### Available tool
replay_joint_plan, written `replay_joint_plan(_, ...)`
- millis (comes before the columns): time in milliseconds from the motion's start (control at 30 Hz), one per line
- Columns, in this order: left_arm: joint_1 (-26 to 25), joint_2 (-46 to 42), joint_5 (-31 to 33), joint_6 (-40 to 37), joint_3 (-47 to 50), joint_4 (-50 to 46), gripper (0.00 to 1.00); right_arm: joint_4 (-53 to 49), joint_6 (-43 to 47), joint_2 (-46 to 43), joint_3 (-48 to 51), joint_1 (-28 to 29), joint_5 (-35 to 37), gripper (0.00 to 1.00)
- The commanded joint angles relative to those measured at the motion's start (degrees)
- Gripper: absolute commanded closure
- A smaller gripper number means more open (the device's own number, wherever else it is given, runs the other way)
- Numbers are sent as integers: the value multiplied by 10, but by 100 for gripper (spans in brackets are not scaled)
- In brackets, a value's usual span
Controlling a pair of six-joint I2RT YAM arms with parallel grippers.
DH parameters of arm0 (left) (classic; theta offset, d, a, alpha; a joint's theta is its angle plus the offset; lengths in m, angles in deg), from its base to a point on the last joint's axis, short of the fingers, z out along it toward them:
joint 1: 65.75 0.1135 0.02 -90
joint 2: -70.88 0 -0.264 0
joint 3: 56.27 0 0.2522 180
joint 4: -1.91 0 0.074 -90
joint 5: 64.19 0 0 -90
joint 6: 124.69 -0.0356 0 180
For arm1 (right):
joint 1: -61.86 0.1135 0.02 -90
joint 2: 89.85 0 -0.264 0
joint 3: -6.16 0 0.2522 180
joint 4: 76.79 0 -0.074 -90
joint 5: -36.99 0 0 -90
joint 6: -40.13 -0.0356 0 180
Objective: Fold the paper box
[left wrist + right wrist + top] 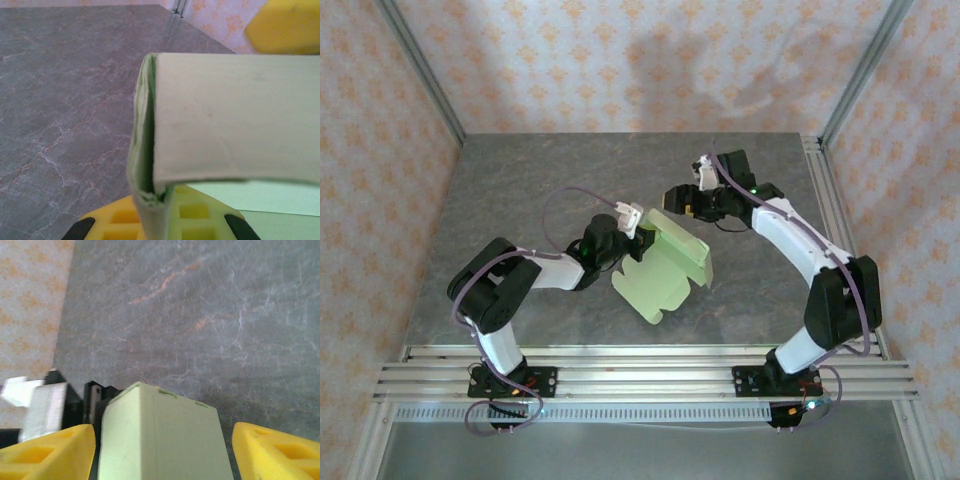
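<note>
**Item 1: paper box** (660, 272) (225, 115) (160, 440). Pale green card, partly folded. I see it at about the middle of the table (520, 190). Its far panel is turned up and its near panel slopes down toward the table's near edge. I cannot tell whether the low corner rests on the table.

**Item 2: left fingers** (633, 222) (125, 222). Pressed together on the box's left edge. The left wrist view shows a doubled fold of card running straight down between the two yellow fingers, with a finger of the right gripper blurred above the card at top right.

**Item 3: right fingers** (688, 198) (50, 452). Spread wide at the box's far end. In the right wrist view the upturned panel stands between the two yellow tips, nearer the tip on the left of the picture. Grey table shows in the gap on the right and black gripper parts in the one on the left, so I read no contact.
</note>
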Motion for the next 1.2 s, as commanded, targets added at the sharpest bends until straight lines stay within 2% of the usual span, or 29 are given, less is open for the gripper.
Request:
replay_joint_plan(0,-5,-22,-11,-14,1,4,100,-14,-16,21,-18,12,-36,29)
replay_joint_plan(233,-9,-15,-15,-16,1,10,100,25,-50,51,-4,18,-108,29)
replay_joint_plan(567,-9,-25,-14,-13,3,11,100,-2,-50,62,12,18,-74,39)
replay_joint_plan(667,-9,-26,-13,-13,3,8,100,-1,-53,54,11,18,-74,47)
replay_joint_plan(767,-9,-23,-12,-12,2,7,100,-1,-55,48,5,18,-74,48)
replay_joint_plan(833,-9,-19,-12,-11,1,8,100,8,-61,45,4,18,-79,46)
replay_joint_plan(933,-9,-15,-10,-9,2,10,100,24,-72,34,4,18,-86,34)
replay_joint_plan(1067,-9,-14,14,0,9,18,100,43,-71,-12,15,7,-38,26)
replay_joint_plan(1167,-8,-11,58,31,17,31,100,68,-85,-52,38,-13,-1,24)
